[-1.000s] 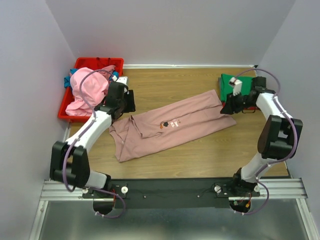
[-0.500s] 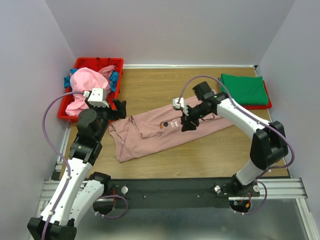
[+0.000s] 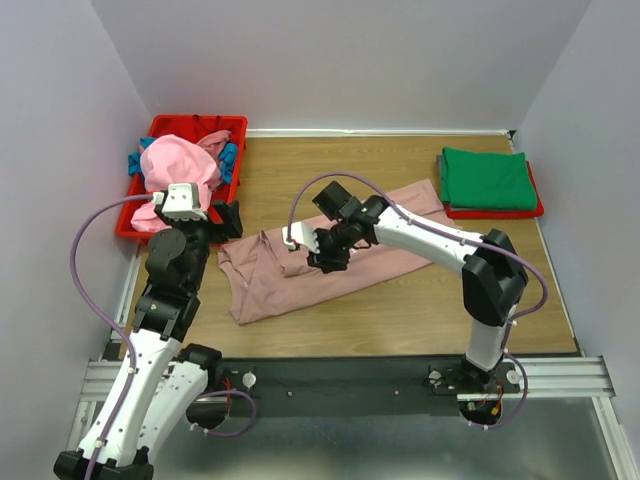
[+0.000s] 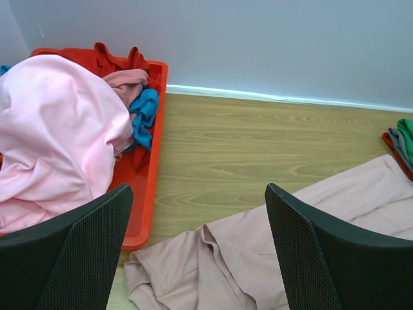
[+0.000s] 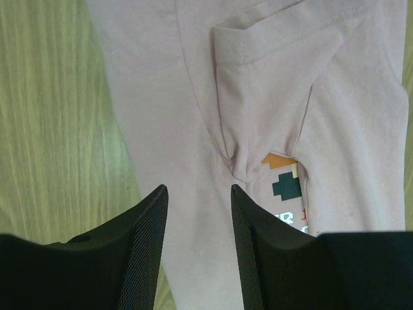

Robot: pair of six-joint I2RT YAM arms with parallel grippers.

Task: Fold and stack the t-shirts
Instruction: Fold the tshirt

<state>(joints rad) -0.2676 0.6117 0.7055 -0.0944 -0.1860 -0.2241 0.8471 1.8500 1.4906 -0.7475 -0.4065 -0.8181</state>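
Left tool [image 4: 197, 194] gapes empty above the wooden worktop [image 3: 330, 170]; right tool [image 5: 197, 194] hovers part-open over the spread dusty-pink cloth t-shirt [image 5: 161, 97].

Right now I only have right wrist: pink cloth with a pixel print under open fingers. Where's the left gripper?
Observer: The left gripper hovers open over the left end of the dusty-pink t-shirt, next to the red bin.
Operator: Anything in that bin?
Observer: Yes, a crumpled light pink t-shirt heaped over blue cloth.
Operator: Any finished stack?
Observer: A folded green t-shirt sits at the far right.
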